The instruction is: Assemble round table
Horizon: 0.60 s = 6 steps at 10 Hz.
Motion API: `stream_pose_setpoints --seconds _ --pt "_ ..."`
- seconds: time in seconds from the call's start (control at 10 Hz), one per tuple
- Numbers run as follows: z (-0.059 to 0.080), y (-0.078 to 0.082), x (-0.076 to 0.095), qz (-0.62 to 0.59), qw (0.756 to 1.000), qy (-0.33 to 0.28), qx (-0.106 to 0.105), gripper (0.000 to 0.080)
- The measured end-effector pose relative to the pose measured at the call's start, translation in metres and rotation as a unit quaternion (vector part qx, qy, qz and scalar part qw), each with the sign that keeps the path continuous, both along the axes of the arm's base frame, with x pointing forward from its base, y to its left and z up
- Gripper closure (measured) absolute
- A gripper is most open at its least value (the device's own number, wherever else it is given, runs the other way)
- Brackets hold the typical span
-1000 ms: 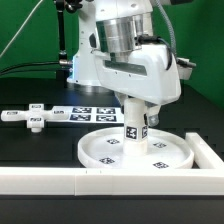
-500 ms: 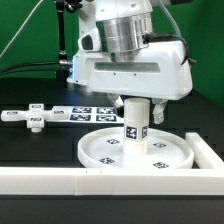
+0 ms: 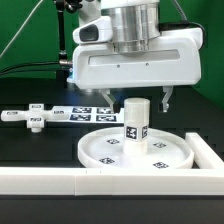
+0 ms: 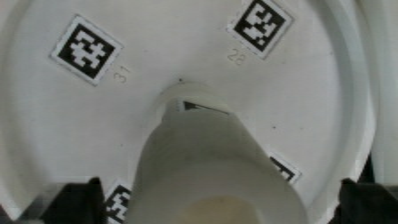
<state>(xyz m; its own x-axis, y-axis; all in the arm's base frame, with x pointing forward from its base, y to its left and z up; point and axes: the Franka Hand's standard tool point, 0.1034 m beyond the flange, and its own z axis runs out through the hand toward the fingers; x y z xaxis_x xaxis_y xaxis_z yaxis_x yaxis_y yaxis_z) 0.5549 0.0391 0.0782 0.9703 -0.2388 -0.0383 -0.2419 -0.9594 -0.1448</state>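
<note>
Post [image 3: 136,122] stands upright at centre of disc [image 3: 135,161]. Jaws hang over it, released, gripping nothing. Post step looks unfinished to me. Next I'd turn the hand and grip the post again.

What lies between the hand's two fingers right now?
The top of the post, which stands on the round disc. The open hand does not touch it: the exterior view shows a bare gap on each side.
</note>
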Motion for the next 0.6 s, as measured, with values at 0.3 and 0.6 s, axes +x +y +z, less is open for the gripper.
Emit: stream_pose_setpoints --seconds 0.3,0.6 --pt "-0.0007 0.0047 0.0014 0.175 0.984 -0.025 -0.019 0.0151" --pt "-0.0008 0.0025 0.0020 0.305 0.951 -0.043 -0.020 0.0151"
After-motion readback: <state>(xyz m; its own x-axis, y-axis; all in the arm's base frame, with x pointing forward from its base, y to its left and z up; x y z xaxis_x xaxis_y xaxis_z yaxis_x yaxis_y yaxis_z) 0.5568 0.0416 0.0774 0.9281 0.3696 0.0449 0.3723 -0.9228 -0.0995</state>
